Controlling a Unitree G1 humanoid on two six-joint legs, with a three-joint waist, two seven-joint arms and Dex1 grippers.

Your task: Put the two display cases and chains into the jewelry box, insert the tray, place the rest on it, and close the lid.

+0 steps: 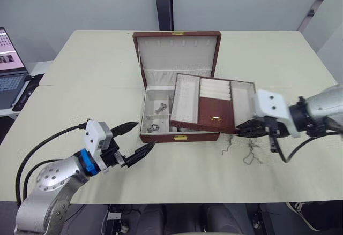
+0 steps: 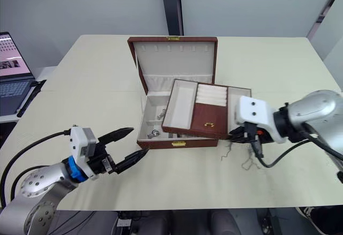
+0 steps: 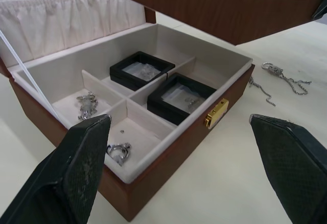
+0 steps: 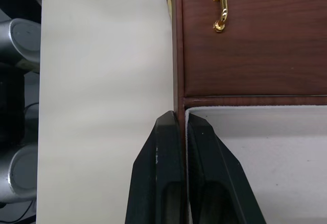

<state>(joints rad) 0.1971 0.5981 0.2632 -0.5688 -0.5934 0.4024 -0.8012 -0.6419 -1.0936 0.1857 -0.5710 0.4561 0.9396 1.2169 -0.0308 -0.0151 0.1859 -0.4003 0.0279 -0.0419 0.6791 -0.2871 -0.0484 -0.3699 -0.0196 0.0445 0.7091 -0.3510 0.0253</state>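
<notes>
Right gripper [image 4: 180, 132] is pinched on the front rim of the shallow reddish-brown tray [image 1: 211, 106], hanging tilted over the open reddish-brown wood-look jewelry box [image 1: 161, 134], so one-edge grip risks slipping or jamming askew; left gripper [image 1: 134, 140] idles, fingers apart.

The two head views look forward and down from above the table [image 1: 80, 74], far enough back to take in both arms, and share nearly the same scene (the right eye sits slightly offset). The left wrist view looks along the spread fingers of the left gripper [image 3: 186, 168] from low and close, facing the open jewelry box [image 3: 168, 147] just ahead of them. The right wrist view looks down its own fingers [image 4: 166, 173] from very near, facing the tray [image 4: 245, 45] at their tips. Both wrist views share the tray with the head views.
</notes>
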